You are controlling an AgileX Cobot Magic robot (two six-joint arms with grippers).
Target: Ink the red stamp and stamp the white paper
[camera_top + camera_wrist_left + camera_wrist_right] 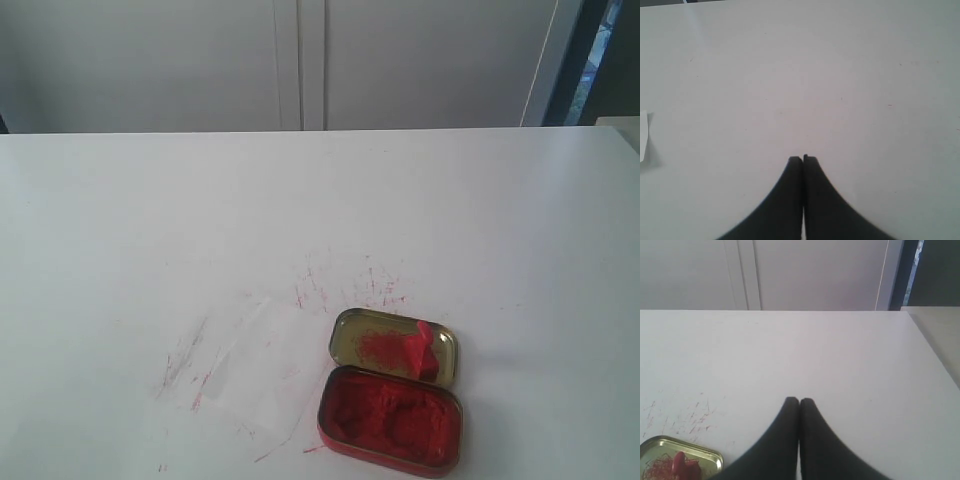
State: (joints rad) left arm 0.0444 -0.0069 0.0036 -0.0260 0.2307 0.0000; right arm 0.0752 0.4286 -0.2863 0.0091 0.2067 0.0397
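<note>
The small red stamp [422, 349] lies in the gold tin lid [360, 340], leaning at the lid's right side; the right wrist view shows the red stamp [684, 465] in the lid [660, 446] too. The white paper [250, 365] is a faint sheet with red streaks, left of the lid. Just in front of the lid sits the red-filled ink tin [392, 418]. Neither arm shows in the exterior view. My left gripper [803, 158] is shut over bare table with nothing in it. My right gripper [799, 400] is shut too and empty, away from the lid.
Red ink scratches [370, 285] mark the table behind the lid. White cabinet doors [300, 60] stand behind the table's far edge. A white slip [643, 135] lies at the border of the left wrist view. The table's right edge [932, 355] shows in the right wrist view.
</note>
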